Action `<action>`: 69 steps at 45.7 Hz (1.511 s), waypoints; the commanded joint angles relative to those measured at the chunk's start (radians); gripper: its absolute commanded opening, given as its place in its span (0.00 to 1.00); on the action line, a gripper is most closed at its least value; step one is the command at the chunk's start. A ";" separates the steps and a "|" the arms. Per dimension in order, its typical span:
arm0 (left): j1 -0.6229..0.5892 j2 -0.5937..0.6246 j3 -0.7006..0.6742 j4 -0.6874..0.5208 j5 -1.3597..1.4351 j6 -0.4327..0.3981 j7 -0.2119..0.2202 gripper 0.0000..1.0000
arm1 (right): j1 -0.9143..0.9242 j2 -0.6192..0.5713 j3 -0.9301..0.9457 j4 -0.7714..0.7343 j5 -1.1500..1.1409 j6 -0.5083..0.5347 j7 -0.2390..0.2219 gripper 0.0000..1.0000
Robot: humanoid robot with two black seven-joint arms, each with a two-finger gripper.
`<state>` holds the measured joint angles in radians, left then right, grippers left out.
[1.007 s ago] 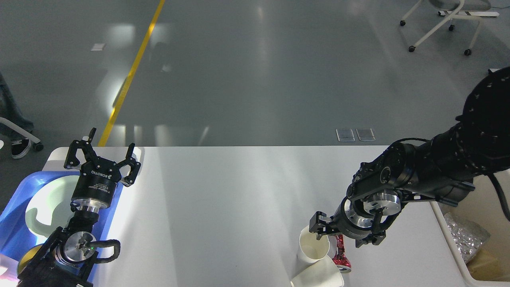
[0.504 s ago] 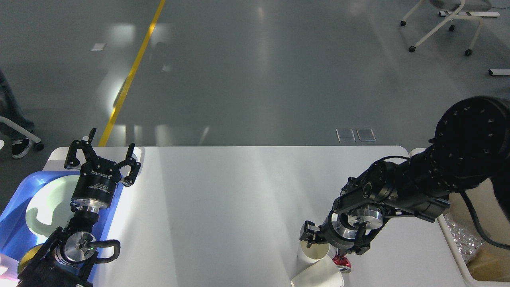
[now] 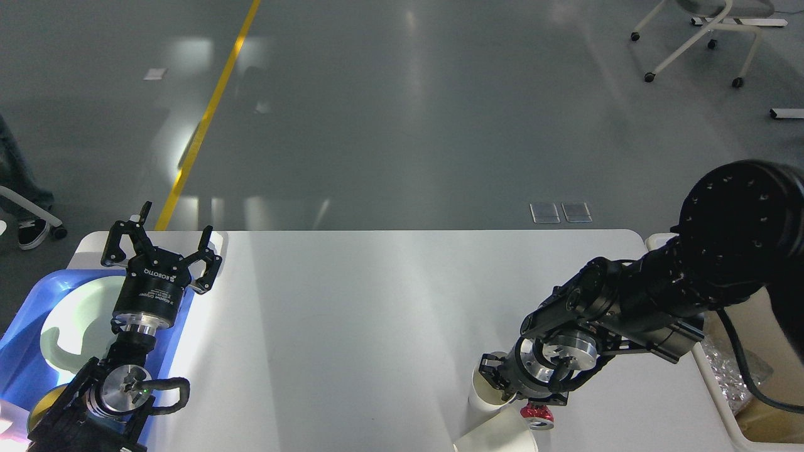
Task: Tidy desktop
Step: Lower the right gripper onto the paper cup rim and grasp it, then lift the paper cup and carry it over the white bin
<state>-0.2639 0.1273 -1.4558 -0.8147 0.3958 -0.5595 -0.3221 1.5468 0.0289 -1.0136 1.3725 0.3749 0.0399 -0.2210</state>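
The counter (image 3: pixel 377 314), a large white top with rounded corners, fills the lower half of the head view, with grey floor beyond its far edge. Taking the counter as landmark: off its left end sits a blue tray (image 3: pixel 25 326) holding a pale green plate (image 3: pixel 75 320), and something yellow (image 3: pixel 44 402) shows at the tray's near corner, too hidden to name. Over the counter's left far corner, above the tray's right edge, hangs the left pincer (image 3: pixel 162 246); its two fingers stand wide apart and nothing is between them. The middle of the counter is bare white with bright reflections. Toward the counter's near right part stands an upright white paper cup (image 3: pixel 487 395), mouth up. The right pincer (image 3: pixel 499 380) points down at this cup's rim and covers most of its opening; it is seen dark and end-on, so I cannot tell whether its fingers are parted or whether they grip the cup. Just nearer the counter's front edge lies a second white paper cup (image 3: pixel 496 436) on its side, touching or almost touching the upright one. Just right of the two cups, under the right wrist, a small red shiny object (image 3: pixel 536 414) rests on the counter. Off the counter's right end is a beige bin (image 3: pixel 722 414) with crumpled clear plastic (image 3: pixel 732 370) and something brown inside.
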 commanded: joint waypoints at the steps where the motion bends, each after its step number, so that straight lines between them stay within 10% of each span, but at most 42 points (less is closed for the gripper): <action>1: 0.000 0.000 0.000 0.000 0.000 0.000 0.000 0.97 | -0.002 0.002 0.006 0.000 0.002 -0.006 0.000 0.00; 16: 0.000 0.000 0.000 0.000 0.000 0.000 0.000 0.97 | 0.085 -0.010 0.004 0.031 0.055 0.041 0.000 0.00; 33: 0.000 0.000 0.000 0.000 0.000 0.000 0.000 0.97 | 0.502 -0.141 -0.089 0.210 -0.031 0.446 -0.005 0.00; 51: 0.000 0.000 0.000 0.000 0.000 0.000 0.000 0.97 | 0.906 -0.284 -0.253 0.316 -0.056 0.647 -0.005 0.00; 69: 0.000 0.000 0.000 0.000 0.000 0.000 0.000 0.97 | 0.898 -0.299 -0.338 0.292 -0.082 0.629 0.000 0.00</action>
<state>-0.2638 0.1274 -1.4557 -0.8144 0.3958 -0.5600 -0.3221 2.4567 -0.2561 -1.2918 1.6864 0.2935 0.6863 -0.2225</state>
